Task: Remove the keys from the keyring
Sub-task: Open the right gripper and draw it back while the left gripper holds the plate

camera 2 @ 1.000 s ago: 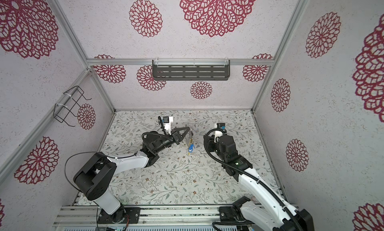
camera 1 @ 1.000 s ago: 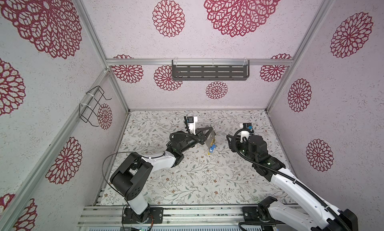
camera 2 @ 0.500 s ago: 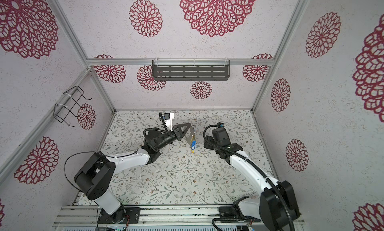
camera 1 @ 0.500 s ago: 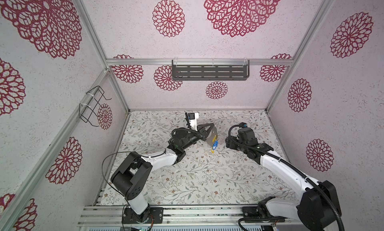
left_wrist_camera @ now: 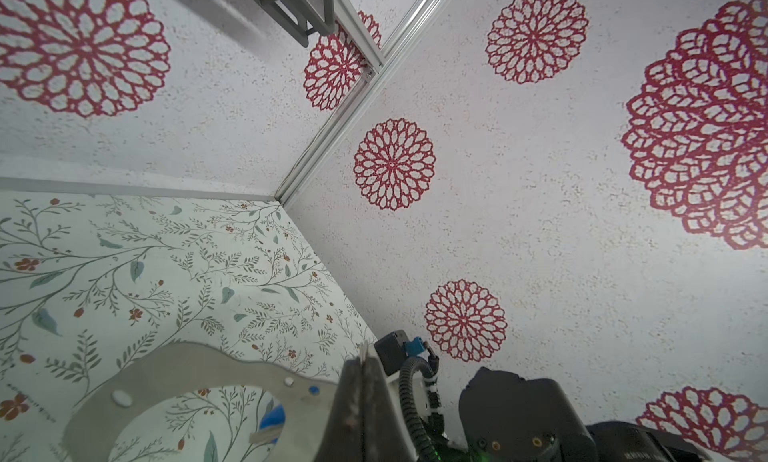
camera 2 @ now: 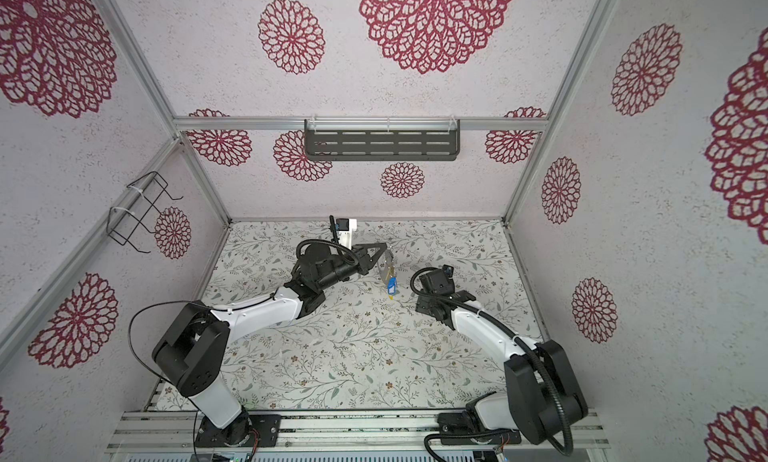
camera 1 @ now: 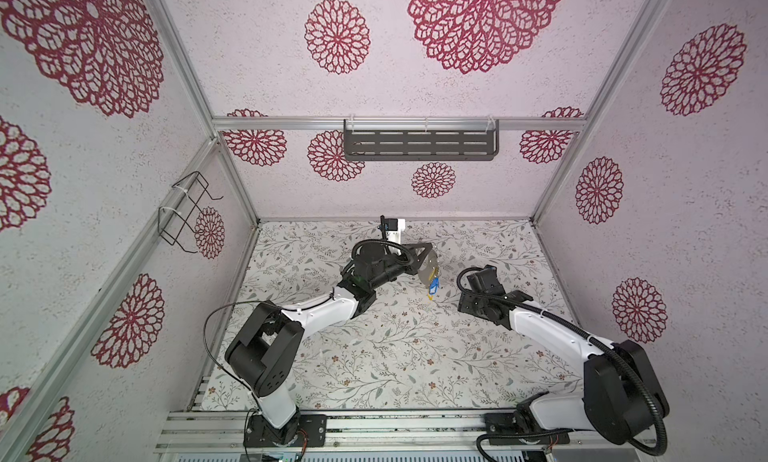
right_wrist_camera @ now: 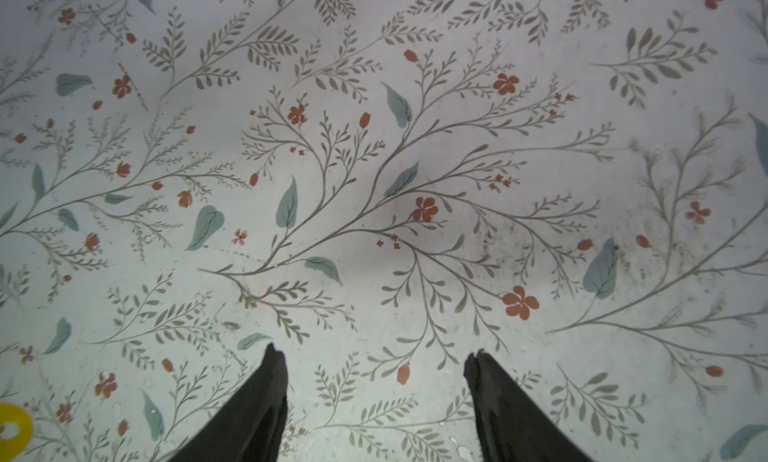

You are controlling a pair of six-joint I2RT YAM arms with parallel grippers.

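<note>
Left gripper [left_wrist_camera: 362,358] clamps the rim of the keyring [left_wrist_camera: 166,372], blue-tagged keys [camera 1: 434,284] dangling beneath; right gripper [right_wrist_camera: 374,356] gapes wide, empty.

Both top views hang high over the front rail [camera 1: 374,422] and face the back wall [camera 1: 374,198], far above the left gripper [camera 1: 424,249], taking in the whole table [camera 1: 395,356]. The left wrist camera sits close behind the left gripper [left_wrist_camera: 362,368], sighting past its tips and the keyring [left_wrist_camera: 166,372] pinched there toward the table's far corner. The right wrist camera looks straight down between the right gripper's [right_wrist_camera: 374,352] spread tips at the table close beneath. All views share that table.
</note>
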